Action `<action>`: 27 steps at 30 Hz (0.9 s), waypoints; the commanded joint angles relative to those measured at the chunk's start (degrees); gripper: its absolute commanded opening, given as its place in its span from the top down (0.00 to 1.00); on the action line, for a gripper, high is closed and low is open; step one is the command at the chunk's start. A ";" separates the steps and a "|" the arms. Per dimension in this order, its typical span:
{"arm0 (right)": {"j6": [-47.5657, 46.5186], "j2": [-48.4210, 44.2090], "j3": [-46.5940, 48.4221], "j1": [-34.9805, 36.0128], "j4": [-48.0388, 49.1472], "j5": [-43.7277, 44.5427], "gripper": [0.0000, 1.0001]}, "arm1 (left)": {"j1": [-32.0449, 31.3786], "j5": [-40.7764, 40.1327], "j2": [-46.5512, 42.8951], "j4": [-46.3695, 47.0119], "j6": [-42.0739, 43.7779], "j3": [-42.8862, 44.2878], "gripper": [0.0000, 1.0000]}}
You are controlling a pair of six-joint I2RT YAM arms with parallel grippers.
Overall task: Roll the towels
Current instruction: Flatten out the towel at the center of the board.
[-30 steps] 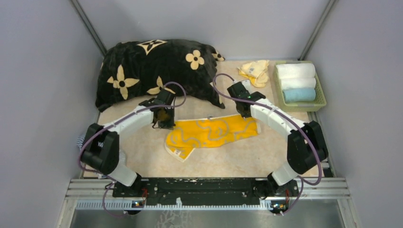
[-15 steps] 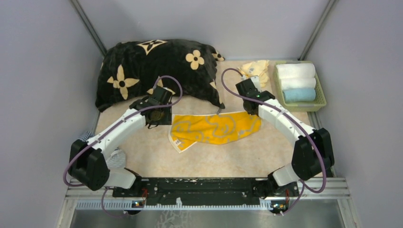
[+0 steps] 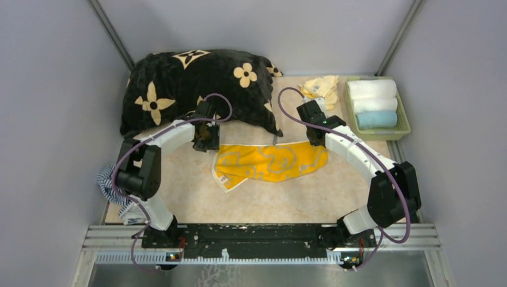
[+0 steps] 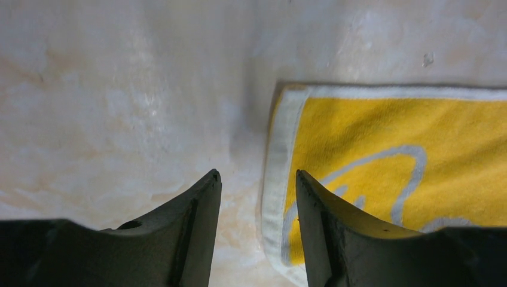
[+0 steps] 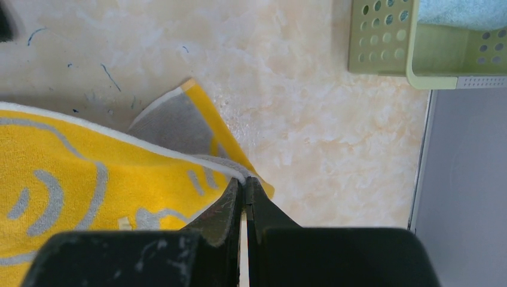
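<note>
One yellow towel [image 3: 270,161] | long axis left-right | right hand [image 5: 244,183] pinching corner

The yellow towel [image 4: 388,155] is cut off by the frame edge to the right of the left pincer [image 4: 257,182]; its near hem is hidden behind one finger. At the right pincer [image 5: 244,185], the gripped hem is concealed between the closed fingers. The basket [image 5: 382,57], ahead and right, is cropped.
</note>
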 commanded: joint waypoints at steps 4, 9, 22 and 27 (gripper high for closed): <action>-0.20 -1.88 -0.54 -0.39 1.66 -1.19 1.00 | 0.45 1.82 8.35 2.04 4.96 8.38 0.48; -0.19 -1.94 -1.10 -0.43 1.82 -1.23 1.00 | 0.43 3.45 11.53 1.83 5.74 9.69 0.52; -0.02 -1.21 -0.45 -0.36 2.35 -1.32 1.00 | -0.69 5.95 17.01 0.33 4.99 8.24 0.72; -0.06 -1.00 0.51 -0.41 2.28 -1.85 1.00 | -1.53 6.13 19.08 -0.05 4.38 8.23 0.93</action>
